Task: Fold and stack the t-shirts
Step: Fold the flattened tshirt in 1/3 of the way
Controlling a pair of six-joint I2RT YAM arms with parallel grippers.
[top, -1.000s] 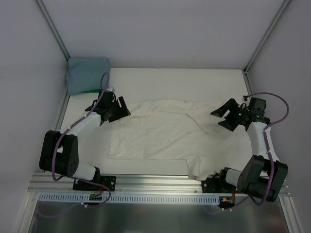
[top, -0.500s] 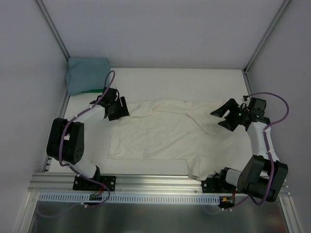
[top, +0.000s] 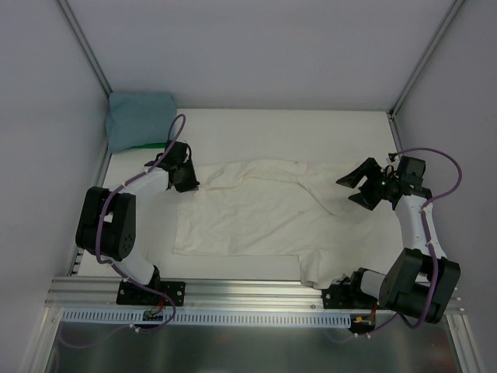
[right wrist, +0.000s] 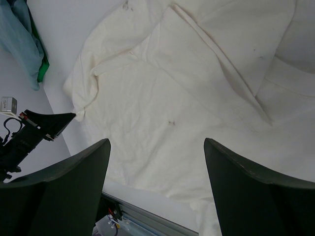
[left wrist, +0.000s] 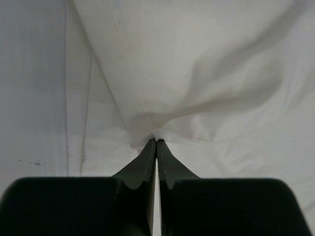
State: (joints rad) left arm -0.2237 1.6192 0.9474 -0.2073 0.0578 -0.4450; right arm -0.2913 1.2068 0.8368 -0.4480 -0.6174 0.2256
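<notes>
An off-white cream t-shirt (top: 256, 214) lies spread and wrinkled across the middle of the table, with one part trailing toward the front edge. My left gripper (top: 193, 185) sits at the shirt's left end, low on the cloth. In the left wrist view its jaws (left wrist: 156, 141) are pressed together, pinching a small fold of the cream cloth (left wrist: 197, 59). My right gripper (top: 351, 186) hovers wide open over the shirt's right end, nothing between its fingers (right wrist: 156, 142). A dusty teal-blue t-shirt (top: 140, 120) rests bunched in the back left corner.
Something green (top: 147, 145) peeks out from under the teal tee. Grey walls with metal posts close in the table on three sides. A metal rail (top: 248, 294) runs along the front edge by the arm bases.
My left gripper has closed on the cream shirt's left edge after settling slightly lower, its arm's elbow pulling in. The right arm has not moved.
</notes>
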